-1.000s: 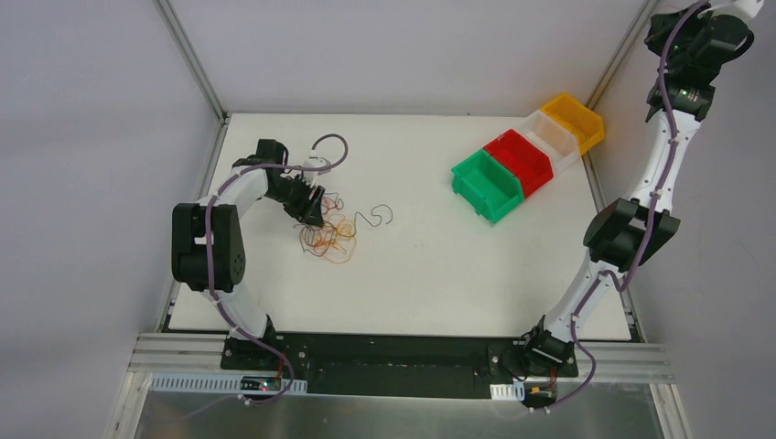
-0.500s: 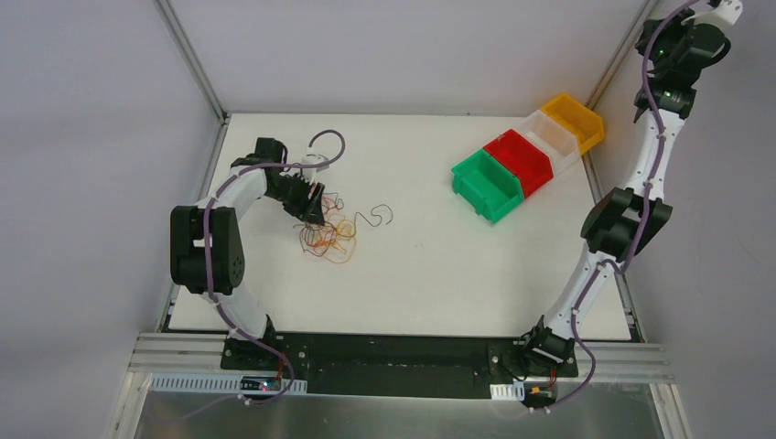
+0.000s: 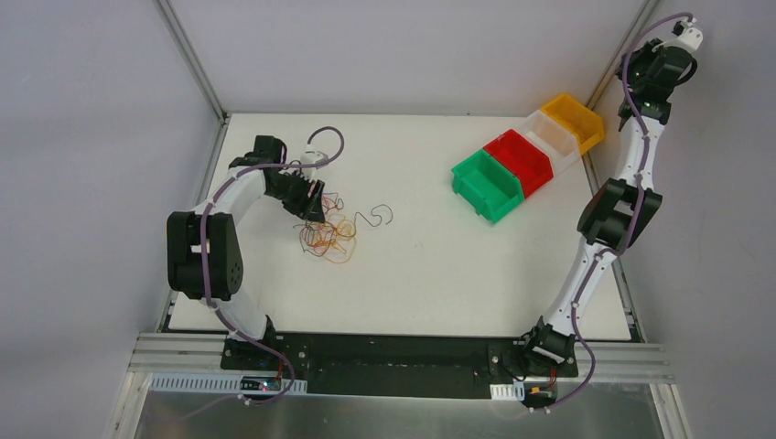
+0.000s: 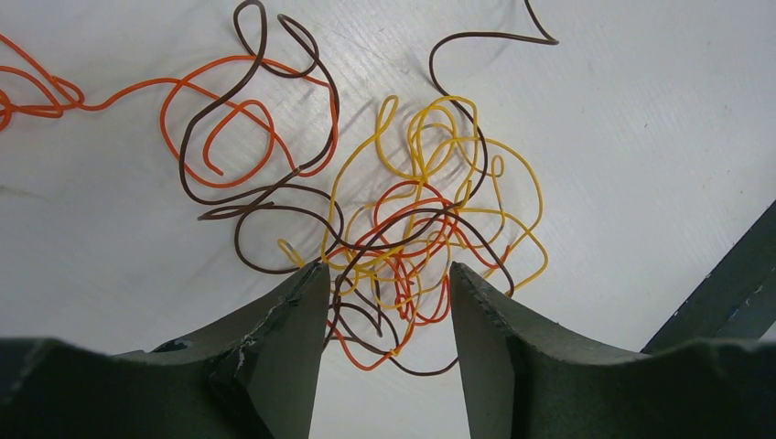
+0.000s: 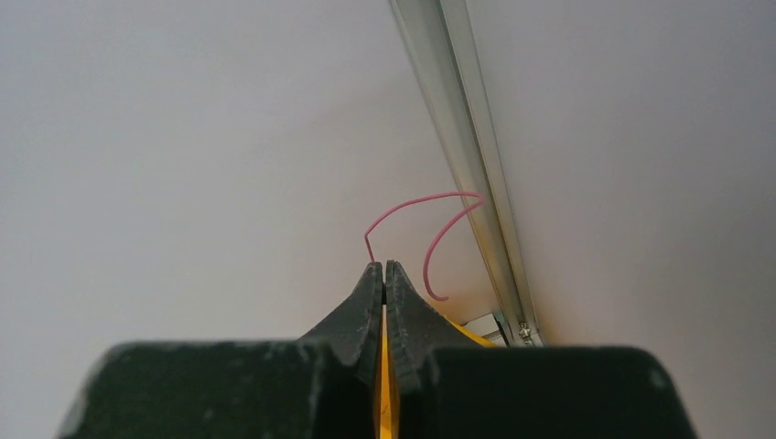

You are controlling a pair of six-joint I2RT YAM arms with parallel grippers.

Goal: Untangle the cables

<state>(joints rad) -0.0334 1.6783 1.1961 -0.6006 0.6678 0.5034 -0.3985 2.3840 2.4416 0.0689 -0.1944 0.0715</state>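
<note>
The cables (image 3: 328,233) lie as a small tangle of orange, yellow, red and dark brown curly wires on the white table, left of centre. My left gripper (image 3: 314,206) is open just above the tangle's far left side. In the left wrist view the tangle (image 4: 403,240) sits between and beyond the open gripper (image 4: 386,270), and no wire is pinched. My right gripper (image 5: 384,265) is shut on a thin pink-red wire (image 5: 430,198) and holds it high at the back right corner, with the yellow bin showing below the jaws.
One dark brown wire (image 3: 375,216) lies apart, just right of the tangle. A row of bins stands at the back right: green (image 3: 487,186), red (image 3: 518,163), clear (image 3: 554,139), yellow (image 3: 574,121). Metal frame posts (image 3: 192,59) rise at the back corners.
My right arm has straightened and swung its wrist down and slightly to the left near the back right post, still holding the pink-red wire. The left arm has barely shifted.
</note>
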